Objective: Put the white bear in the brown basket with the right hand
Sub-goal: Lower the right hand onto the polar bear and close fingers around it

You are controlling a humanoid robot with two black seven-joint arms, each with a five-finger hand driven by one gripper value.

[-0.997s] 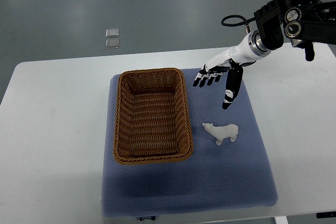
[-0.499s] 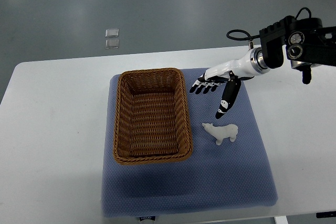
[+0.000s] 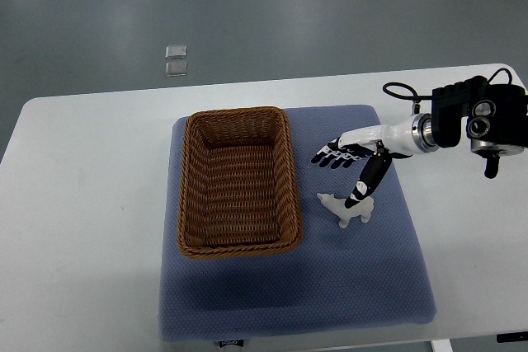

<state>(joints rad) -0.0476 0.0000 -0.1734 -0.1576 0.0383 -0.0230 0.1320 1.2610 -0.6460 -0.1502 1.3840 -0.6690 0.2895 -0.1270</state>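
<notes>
You had the right hand (image 3: 353,172) low over the blue mat (image 3: 363,286), fingers (image 3: 330,155) spread apart and holding nothing, thumb reaching down to the back of the white bear (image 3: 347,208); contact could not be confirmed. The bear lay on the mat, just beside the right wall of the brown basket (image 3: 238,245), not touching it. The basket sat empty on the same mat on the white worktop (image 3: 82,228). Judged small, light and rigid, probably smooth, so it could slip or skid if pinched at the legs or snout. You would have done best to take it across the body, thumb opposing fingers. Left hand out of view.
</notes>
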